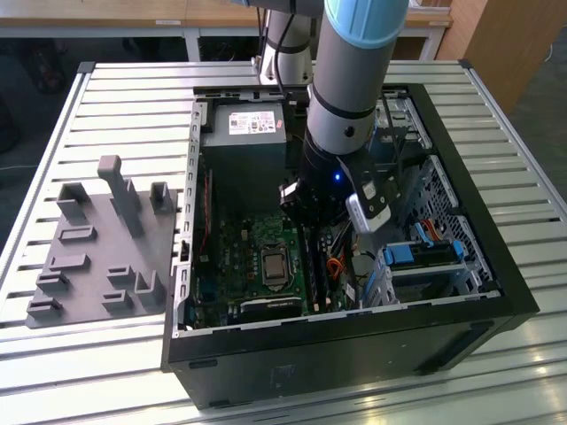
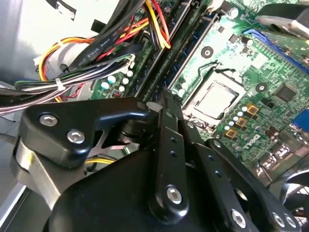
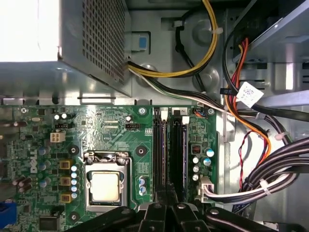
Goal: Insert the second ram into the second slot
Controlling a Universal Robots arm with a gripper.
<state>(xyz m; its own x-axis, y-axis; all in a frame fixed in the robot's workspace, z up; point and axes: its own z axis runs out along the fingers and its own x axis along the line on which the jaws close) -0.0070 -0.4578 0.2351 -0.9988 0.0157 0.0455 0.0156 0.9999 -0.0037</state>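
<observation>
Two dark memory slots [image 3: 169, 145] run side by side down the green motherboard [image 3: 111, 130], and my gripper [image 3: 166, 210] sits right over one end of them, its black linkage crowding the first wrist view. From the second wrist view the tip comes down against the slots, just beside the metal-lidded processor socket [image 2: 215, 99]. Whether I am clenched or released I cannot tell, as the linkage hides the tip. The second ram I cannot pick out for certain: the slots show only dark edges.

Bundled black, yellow, red and orange cables [image 3: 270, 179] lie near the slots on the side away from the socket. In the exterior view my arm [image 1: 350, 80] reaches straight down into the open computer case [image 1: 496, 292], with the grey power supply [image 1: 244, 133] at its far end.

That case lies on a slatted metal table [image 1: 133, 97]. On the exterior view's left, a grey fixture plate [image 1: 97, 257] with upright blocks rests on the slats. Beyond the table stands wooden furniture [image 1: 505, 35].
</observation>
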